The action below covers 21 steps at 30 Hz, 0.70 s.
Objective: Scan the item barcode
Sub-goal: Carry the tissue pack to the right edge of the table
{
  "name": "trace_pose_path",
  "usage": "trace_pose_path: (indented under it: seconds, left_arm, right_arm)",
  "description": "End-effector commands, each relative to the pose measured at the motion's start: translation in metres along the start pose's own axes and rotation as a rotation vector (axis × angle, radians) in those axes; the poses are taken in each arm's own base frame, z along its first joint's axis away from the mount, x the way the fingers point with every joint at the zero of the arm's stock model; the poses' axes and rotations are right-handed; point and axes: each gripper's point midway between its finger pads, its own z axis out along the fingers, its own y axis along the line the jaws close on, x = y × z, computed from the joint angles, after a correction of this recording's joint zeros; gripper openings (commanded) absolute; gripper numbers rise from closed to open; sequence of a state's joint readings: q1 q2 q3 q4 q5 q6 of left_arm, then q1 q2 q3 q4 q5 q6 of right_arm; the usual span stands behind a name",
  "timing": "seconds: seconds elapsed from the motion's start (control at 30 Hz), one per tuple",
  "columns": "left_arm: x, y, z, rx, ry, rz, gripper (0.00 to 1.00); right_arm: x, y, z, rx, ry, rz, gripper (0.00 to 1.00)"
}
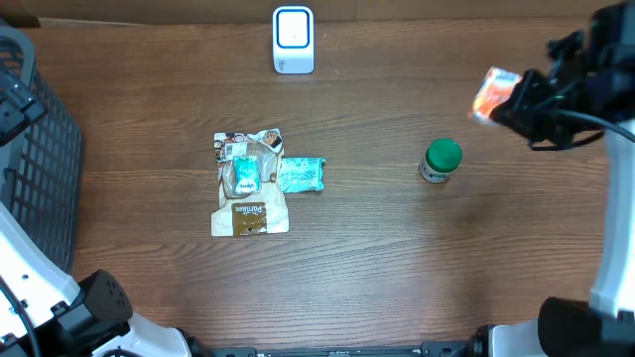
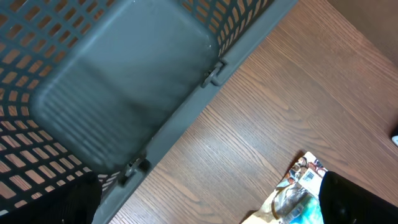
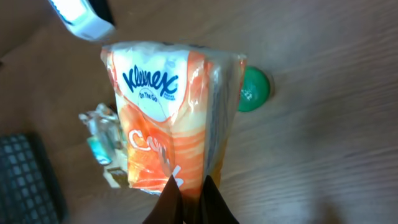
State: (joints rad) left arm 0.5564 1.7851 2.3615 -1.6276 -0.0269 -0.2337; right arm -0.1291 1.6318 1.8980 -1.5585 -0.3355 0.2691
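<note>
**Tissue pack (image 1: 493,94) held above the desk's (image 1: 397,258) right edge**
The left gripper (image 2: 208,208), fingers spread wide, hangs by the basket (image 1: 30,149) at the left edge. Snack pouches (image 1: 250,183) lie mid-desk, the scanner (image 1: 294,40) stands at the far edge, and a green-lidded jar (image 1: 441,161) sits right of centre. The right gripper (image 3: 188,190) pinches the pack's short end, long axis along its fingers, free end pointing left.

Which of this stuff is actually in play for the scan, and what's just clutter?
In play: tissue pack, right gripper holding it, scanner.
Clutter: snack pouches, teal packet, green-lidded jar, basket.
</note>
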Motion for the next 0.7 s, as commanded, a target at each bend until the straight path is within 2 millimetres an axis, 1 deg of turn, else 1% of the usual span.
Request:
trace_pose_path:
  seconds: [0.0, 0.07, 0.17, 0.27, 0.43, 0.6, 0.67]
  left_arm:
    - [0.001, -0.001, -0.001, 0.003, -0.001, -0.008, 0.99]
    - [0.001, -0.001, -0.001, 0.003, -0.001, -0.008, 1.0]
    - [0.001, -0.001, -0.001, 0.003, -0.001, -0.008, 0.99]
    - [0.001, -0.001, -0.001, 0.003, -0.001, -0.008, 1.0]
    - [0.001, -0.001, -0.001, 0.003, -0.001, -0.008, 1.0]
    - [0.001, -0.001, -0.001, 0.003, -0.001, -0.008, 1.0]
    - [0.001, -0.001, -0.001, 0.003, -0.001, -0.008, 0.99]
  right_arm:
    - [0.009, -0.01, 0.032, -0.013, 0.072, 0.023, 0.04]
    - [0.015, -0.016, 0.05, -0.014, 0.104, 0.053, 0.04]
    - [0.021, -0.026, 0.067, -0.004, 0.131, 0.07, 0.04]
    - [0.025, -0.031, 0.077, 0.001, 0.148, 0.077, 0.04]
    - [0.032, -0.038, 0.087, 0.013, 0.171, 0.087, 0.04]
    - [0.028, -0.044, 0.103, 0.014, 0.147, 0.095, 0.04]
    - [0.023, -0.052, 0.108, 0.052, 0.119, 0.122, 0.04]
